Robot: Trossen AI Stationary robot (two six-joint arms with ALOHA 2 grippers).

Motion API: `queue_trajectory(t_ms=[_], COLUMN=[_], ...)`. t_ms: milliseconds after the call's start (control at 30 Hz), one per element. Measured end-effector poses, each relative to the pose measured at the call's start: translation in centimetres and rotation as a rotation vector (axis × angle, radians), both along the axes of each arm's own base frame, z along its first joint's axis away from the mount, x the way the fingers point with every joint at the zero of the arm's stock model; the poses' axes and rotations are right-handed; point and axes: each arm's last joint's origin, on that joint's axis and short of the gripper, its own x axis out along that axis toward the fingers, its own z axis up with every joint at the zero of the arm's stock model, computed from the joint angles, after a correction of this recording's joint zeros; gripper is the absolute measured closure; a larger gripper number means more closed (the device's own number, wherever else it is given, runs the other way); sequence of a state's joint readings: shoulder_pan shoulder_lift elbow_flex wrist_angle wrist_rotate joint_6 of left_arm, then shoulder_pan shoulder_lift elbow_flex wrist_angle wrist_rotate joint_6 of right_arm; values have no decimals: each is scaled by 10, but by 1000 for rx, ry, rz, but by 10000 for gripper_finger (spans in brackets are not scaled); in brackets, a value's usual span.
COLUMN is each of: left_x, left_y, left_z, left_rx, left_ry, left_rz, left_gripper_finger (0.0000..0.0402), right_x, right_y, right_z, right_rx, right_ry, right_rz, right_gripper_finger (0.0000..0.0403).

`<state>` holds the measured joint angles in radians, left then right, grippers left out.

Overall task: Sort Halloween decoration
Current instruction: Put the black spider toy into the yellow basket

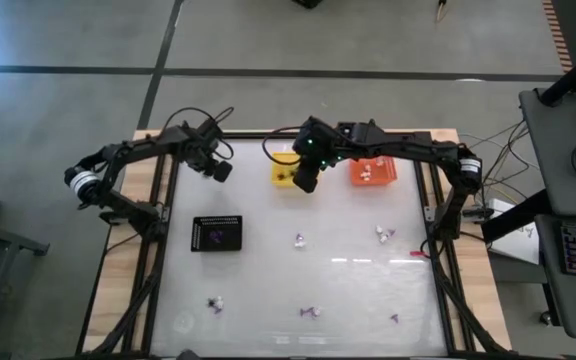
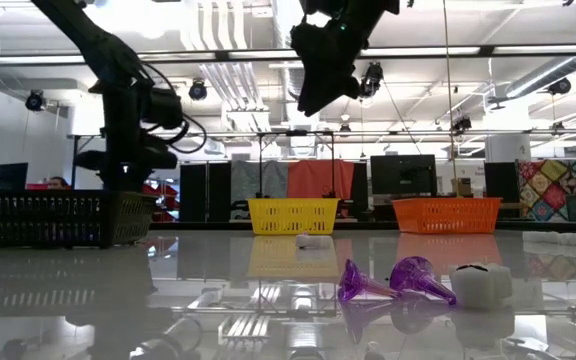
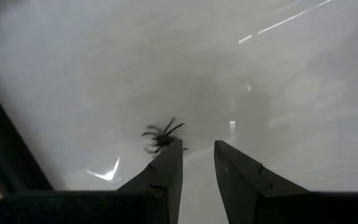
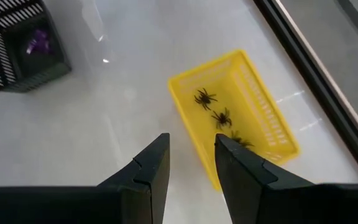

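My left gripper [image 3: 197,144] hangs open over the table's far left part [image 1: 220,170], with nothing between its fingers. A black spider [image 3: 162,138] lies on the table just past one fingertip, partly hidden by it. My right gripper [image 4: 191,138] is open and empty above the near side of the yellow basket [image 4: 235,112], which holds three black spiders [image 4: 205,98]. The orange basket [image 1: 373,172] holds white trinkets. The black tray [image 1: 216,233] holds a purple one [image 4: 39,42]. More white and purple trinkets [image 1: 299,240] lie loose on the table.
Loose trinkets lie mid-table [image 1: 383,234] and along the near edge [image 1: 215,304], [image 1: 311,312], [image 1: 394,319]. In the low view, two purple cone-shaped ones [image 2: 420,278] lie beside a white one [image 2: 480,285]. The baskets stand along the far edge, inside the dark frame rails.
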<state>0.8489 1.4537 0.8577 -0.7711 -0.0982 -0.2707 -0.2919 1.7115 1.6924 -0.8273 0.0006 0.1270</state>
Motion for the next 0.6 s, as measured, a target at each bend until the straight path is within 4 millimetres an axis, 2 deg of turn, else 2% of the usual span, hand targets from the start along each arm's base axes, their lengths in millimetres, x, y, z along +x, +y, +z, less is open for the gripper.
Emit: queue_trajectory(t_ms=[233,333,600], left_x=[-10,-9,-4], left_y=[11,12,21], left_z=[-10,-17,-37], left_rx=[-40,-66,-123], left_ry=[31,55,148], left_rz=[58,26,25], left_gripper_finger=[294,281,276], right_x=[-5,-7,-11], right_y=[-12,-18,-27], right_z=[-5,-6,-7], right_rx=[-18,-20,-24], right_ry=[31,37,42], right_rz=[2,-9,-25], right_gripper_finger=[283,282,282])
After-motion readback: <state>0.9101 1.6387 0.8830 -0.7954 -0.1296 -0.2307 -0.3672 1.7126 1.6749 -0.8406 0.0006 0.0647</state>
